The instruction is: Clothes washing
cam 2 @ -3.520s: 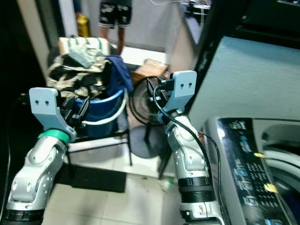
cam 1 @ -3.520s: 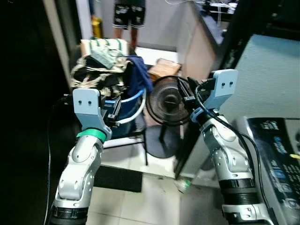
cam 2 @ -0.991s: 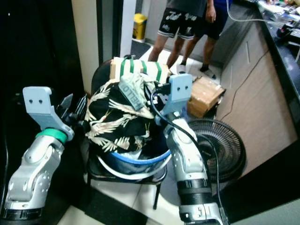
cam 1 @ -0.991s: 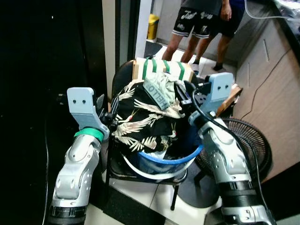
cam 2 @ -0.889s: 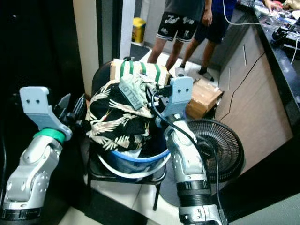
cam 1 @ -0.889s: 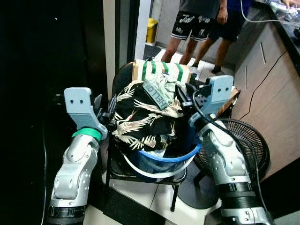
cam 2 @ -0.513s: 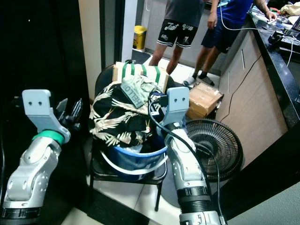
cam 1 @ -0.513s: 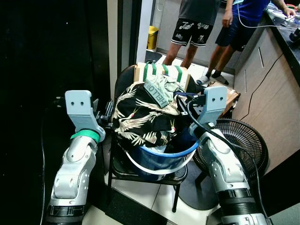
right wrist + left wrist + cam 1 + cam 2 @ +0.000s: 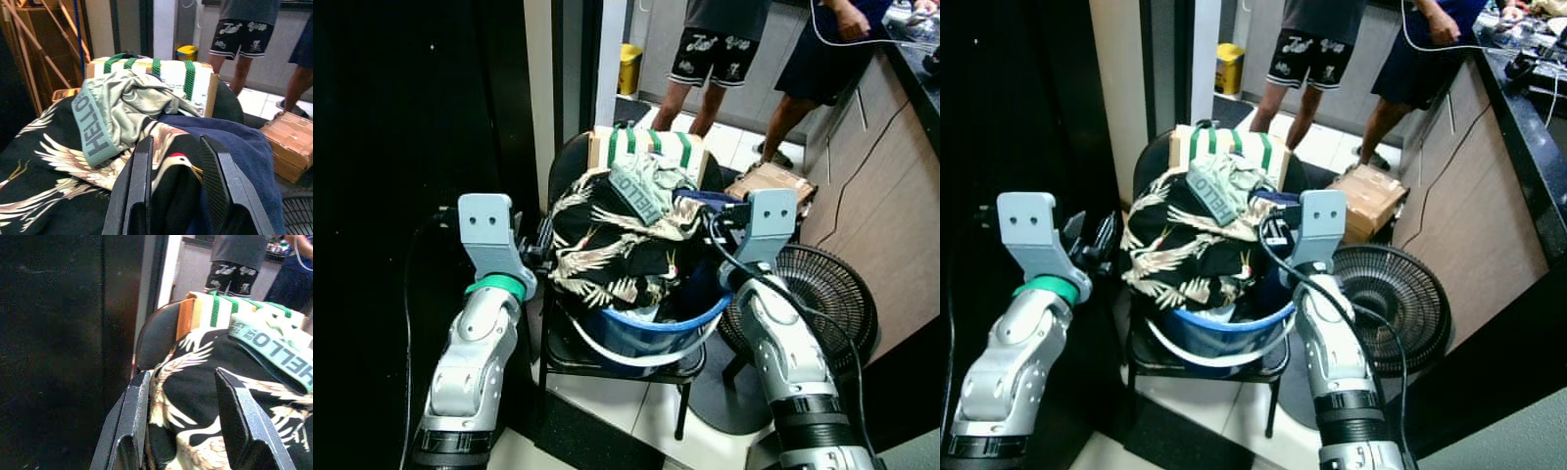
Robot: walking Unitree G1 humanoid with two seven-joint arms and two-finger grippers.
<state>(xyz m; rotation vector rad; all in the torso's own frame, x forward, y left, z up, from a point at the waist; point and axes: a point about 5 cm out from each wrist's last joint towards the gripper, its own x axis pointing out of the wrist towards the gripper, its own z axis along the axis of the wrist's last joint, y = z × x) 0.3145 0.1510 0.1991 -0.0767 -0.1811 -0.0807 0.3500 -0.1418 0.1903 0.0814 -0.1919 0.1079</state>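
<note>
One blue basin [image 9: 651,328] is seen on one black chair [image 9: 607,357], and it is heaped with clothes. At least three garments can be counted: one black shirt with white cranes [image 9: 612,255] that covers most of the heap, one pale green piece with the word HELLO [image 9: 641,186] on top, and one dark blue piece [image 9: 244,152] at the robot's right side. One box with green stripes [image 9: 651,149] is placed behind the heap. The left gripper [image 9: 183,418] is held just beside the black shirt, its two fingers parted and nothing is grasped. The right gripper [image 9: 176,181] is held over the blue piece, also parted and empty. One floor fan [image 9: 827,299] is standing near the chair. Two persons' legs [image 9: 710,69] are seen behind.
</note>
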